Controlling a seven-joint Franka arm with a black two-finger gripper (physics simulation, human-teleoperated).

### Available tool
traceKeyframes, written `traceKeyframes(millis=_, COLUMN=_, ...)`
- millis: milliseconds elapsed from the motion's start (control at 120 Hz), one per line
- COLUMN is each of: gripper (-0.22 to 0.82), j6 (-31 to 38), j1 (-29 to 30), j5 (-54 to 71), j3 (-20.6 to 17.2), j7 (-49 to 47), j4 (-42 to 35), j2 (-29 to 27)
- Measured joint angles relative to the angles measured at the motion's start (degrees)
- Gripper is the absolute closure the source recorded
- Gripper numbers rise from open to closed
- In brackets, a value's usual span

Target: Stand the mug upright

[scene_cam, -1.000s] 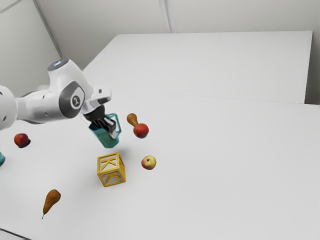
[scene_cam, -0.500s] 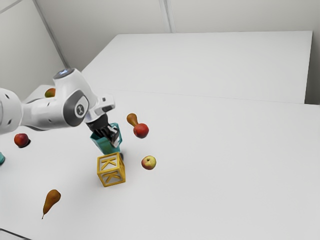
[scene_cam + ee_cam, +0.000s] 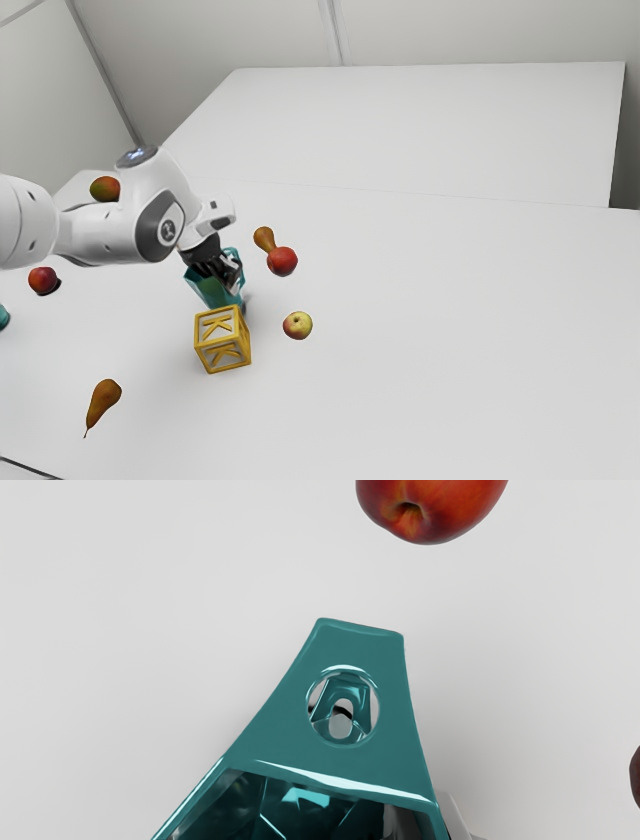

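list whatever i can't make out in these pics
Base of the mug: exterior view, partly behind the yellow block
Teal thing: exterior view, cut off by the left edge
Green-red fruit: exterior view, partly behind the arm
Dark brown thing: wrist view, cut off by the right edge

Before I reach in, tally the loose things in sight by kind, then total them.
Mug: 1
Letter block: 1
Pears: 2
Round red fruits: 2
Red-and-yellow apple: 1
Red-and-green fruit: 1
Teal thing cut off at the exterior view's left edge, kind unclear: 1
Total: 9
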Motion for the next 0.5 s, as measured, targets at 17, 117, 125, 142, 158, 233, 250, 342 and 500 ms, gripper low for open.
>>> traceKeyframes(millis=17, gripper=0.78, j6=0.1, j1=0.0, j5=0.0, j3=0.0, j7=-0.1, j4=0.0, j2=0.1)
traceKeyframes(millis=117, gripper=0.78, j6=0.5, j1=0.2, j5=0.1, j3=-0.2, j7=-0.5, j4=0.0, j2=0.5)
traceKeyframes(millis=125, gripper=0.78, j6=0.5, j1=0.2, j5=0.1, j3=-0.2, j7=-0.5, j4=0.0, j2=0.6)
traceKeyframes(millis=142, gripper=0.78, j6=0.6, j1=0.2, j5=0.1, j3=-0.2, j7=-0.6, j4=0.0, j2=0.6)
traceKeyframes(millis=158, gripper=0.78, j6=0.6, j1=0.3, j5=0.1, j3=-0.2, j7=-0.6, j4=0.0, j2=0.7)
traceKeyframes(millis=233, gripper=0.78, j6=0.8, j1=0.3, j5=0.1, j3=-0.2, j7=-0.9, j4=0.1, j2=1.0)
traceKeyframes(millis=250, gripper=0.78, j6=0.8, j1=0.3, j5=0.1, j3=-0.2, j7=-0.9, j4=0.1, j2=1.0)
traceKeyframes(millis=342, gripper=0.78, j6=1.0, j1=0.2, j5=0.1, j3=-0.2, j7=-1.2, j4=0.1, j2=1.1)
traceKeyframes(millis=500, gripper=0.62, j6=0.9, j1=0.2, j5=-0.6, j3=-0.4, j7=-0.9, j4=0.1, j2=1.0)
